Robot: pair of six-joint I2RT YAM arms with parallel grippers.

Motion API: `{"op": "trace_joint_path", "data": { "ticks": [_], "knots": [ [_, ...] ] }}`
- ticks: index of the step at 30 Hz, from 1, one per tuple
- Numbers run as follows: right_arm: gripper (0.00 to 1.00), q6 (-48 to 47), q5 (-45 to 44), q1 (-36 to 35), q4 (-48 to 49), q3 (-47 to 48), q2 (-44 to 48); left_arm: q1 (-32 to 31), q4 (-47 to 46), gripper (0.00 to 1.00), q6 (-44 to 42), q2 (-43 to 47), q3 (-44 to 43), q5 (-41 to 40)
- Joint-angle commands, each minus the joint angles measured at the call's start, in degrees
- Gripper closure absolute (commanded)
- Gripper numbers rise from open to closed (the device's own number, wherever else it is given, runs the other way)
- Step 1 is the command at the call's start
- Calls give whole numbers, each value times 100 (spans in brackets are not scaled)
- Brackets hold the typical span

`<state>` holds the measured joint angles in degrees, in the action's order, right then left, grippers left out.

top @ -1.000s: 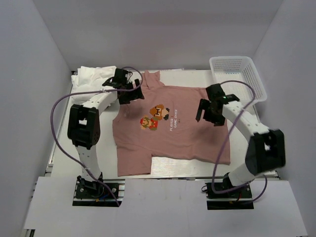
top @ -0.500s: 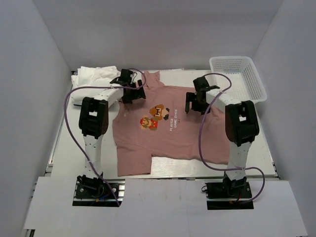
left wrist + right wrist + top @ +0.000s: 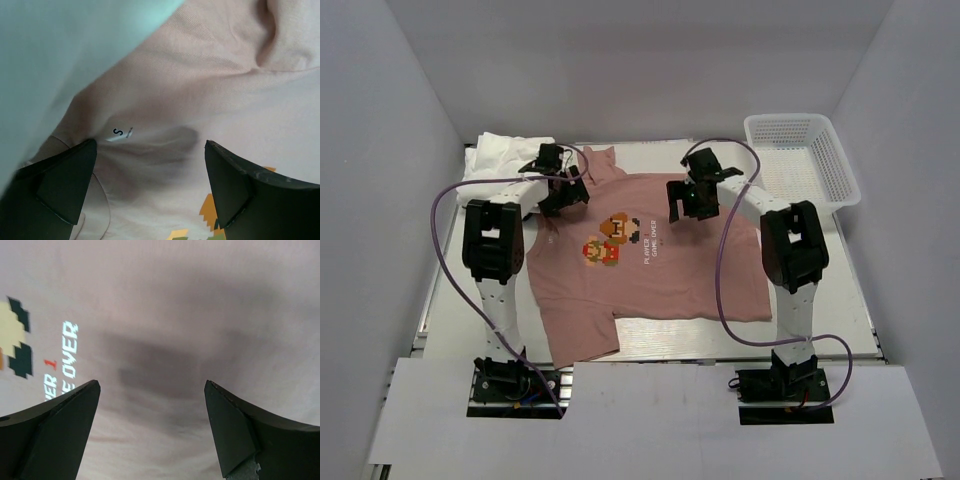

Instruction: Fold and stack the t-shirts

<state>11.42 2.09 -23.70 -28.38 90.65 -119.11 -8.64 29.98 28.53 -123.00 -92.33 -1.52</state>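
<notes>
The dusty-pink t-shirt (image 3: 650, 270) lies spread flat, print up, with its pixel-character print (image 3: 615, 238) on the chest. My left gripper (image 3: 560, 192) is open, low over the shirt's shoulder beside the collar. In the left wrist view (image 3: 150, 160) pink cloth and a small "S" size label (image 3: 120, 133) show between the fingers. My right gripper (image 3: 690, 200) is open over the shirt's body below the print. In the right wrist view (image 3: 150, 405) only pink cloth lies between the fingers, with the white "OVER" lettering (image 3: 68, 357) at left. White t-shirts (image 3: 500, 155) lie at the back left.
A white plastic mesh basket (image 3: 805, 150) stands at the back right corner. Grey enclosure walls surround the table on three sides. Purple cables loop from both arms above the shirt.
Both grippers have moved left, the right one also toward the back. The pink shirt has slid left with them and turned a little.
</notes>
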Motion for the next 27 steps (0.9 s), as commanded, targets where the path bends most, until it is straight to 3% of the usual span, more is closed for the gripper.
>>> {"op": "trace_joint_path", "data": {
  "ticks": [1, 9, 15, 21, 27],
  "knots": [
    [10, 131, -32, 120, 254, 391, 54, 179, 255, 0, -303, 13, -46, 396],
    [10, 378, -525, 252, 158, 550, 63, 205, -9, 0, -419, 189, -328, 777],
    [10, 352, -534, 305, 192, 225, 46, 205, 97, 0, -595, -303, -689, 1021],
    [10, 343, -850, 366, 8, 602, -376, 135, -158, 0, -525, -707, -874, 1232],
    [10, 203, -1237, 384, -97, 1067, -973, 249, -264, 0, -199, -1296, -1585, 1382]
  ]
}}
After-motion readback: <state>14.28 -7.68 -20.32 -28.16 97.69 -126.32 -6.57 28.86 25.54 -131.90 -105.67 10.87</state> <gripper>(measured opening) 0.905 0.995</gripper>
